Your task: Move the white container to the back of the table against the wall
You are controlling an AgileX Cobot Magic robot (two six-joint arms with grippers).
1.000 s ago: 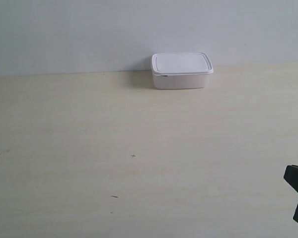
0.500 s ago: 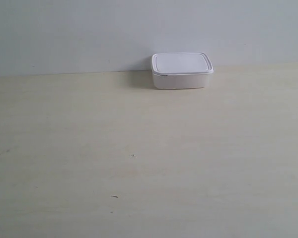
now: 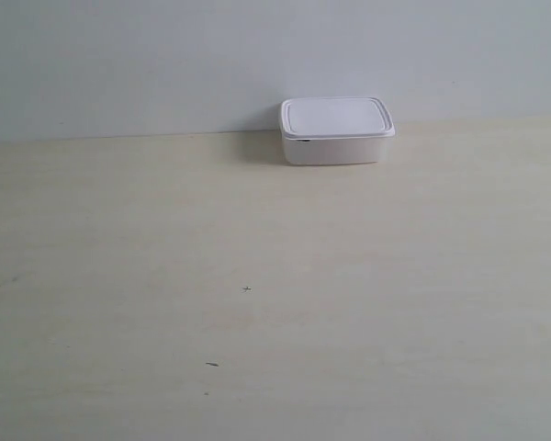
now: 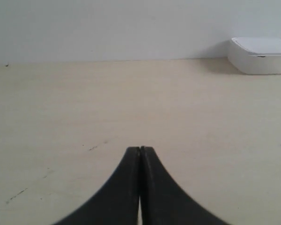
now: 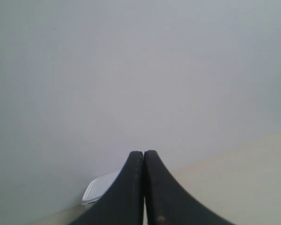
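Note:
The white container (image 3: 336, 130), lid on, sits at the far edge of the table (image 3: 257, 276), its back against the pale wall (image 3: 165, 55). Neither arm shows in the exterior view. In the left wrist view the container (image 4: 262, 55) lies far off by the wall, and my left gripper (image 4: 140, 150) is shut with nothing between its black fingers, well above bare tabletop. In the right wrist view my right gripper (image 5: 144, 153) is shut and empty, pointing at the wall, with a corner of the container (image 5: 99, 188) partly hidden behind one finger.
A few tiny dark specks (image 3: 246, 289) mark the tabletop. No other object is in view.
The black gripper seen at the exterior view's lower right edge one second ago has left the frame. The container has not moved.

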